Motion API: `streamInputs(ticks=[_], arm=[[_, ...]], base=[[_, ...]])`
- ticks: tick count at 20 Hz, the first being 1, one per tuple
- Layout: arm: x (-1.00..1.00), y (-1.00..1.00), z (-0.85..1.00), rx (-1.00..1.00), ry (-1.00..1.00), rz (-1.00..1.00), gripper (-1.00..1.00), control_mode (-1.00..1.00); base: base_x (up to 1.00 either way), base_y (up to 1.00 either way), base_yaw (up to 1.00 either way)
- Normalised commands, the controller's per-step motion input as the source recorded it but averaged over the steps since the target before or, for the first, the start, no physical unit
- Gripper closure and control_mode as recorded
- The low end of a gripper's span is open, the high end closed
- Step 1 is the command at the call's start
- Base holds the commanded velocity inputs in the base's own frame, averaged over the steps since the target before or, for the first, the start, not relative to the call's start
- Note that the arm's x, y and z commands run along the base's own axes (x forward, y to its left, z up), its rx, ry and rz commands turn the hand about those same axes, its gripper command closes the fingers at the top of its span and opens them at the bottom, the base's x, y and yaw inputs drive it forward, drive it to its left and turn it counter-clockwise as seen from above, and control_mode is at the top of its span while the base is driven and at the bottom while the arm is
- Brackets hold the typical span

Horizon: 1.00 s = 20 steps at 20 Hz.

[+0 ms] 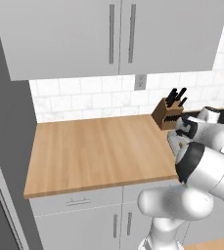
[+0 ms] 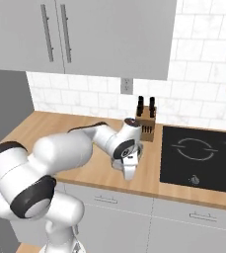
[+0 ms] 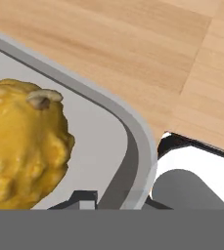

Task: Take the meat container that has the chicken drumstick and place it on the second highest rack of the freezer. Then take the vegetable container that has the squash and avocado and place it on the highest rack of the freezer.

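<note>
Wooden counter [image 1: 94,151], knife block [image 1: 166,114] beside gripper [image 2: 129,170]

Knife block [image 1: 166,115] on wooden counter [image 1: 94,151], beside cooktop [image 2: 203,157].

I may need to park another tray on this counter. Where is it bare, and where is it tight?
The wooden counter is bare from the grey wall on its left to the knife block. It is tight beside the cooktop, where the gripper is shut on the rim of the grey tray with the squash.
</note>
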Motion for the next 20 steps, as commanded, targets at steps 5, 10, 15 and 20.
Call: streamInputs(ticks=[5,10,15,20], arm=[[-0.33,0.64,0.73,-0.05,-0.07,0.00,1.00,-1.00],[-0.03,0.82,0.44,-0.03,0.00,0.00,1.00,-1.00],[-0.14,0.85,0.48,-0.01,0.03,0.00,1.00,-1.00],[-0.15,0.18,0.61,0.02,0.07,0.06,1.00,-1.00]], base=[[0.00,0.00,0.00],[0.00,0.00,0.00],[0.00,0.00,0.00],[0.00,0.00,0.00]])
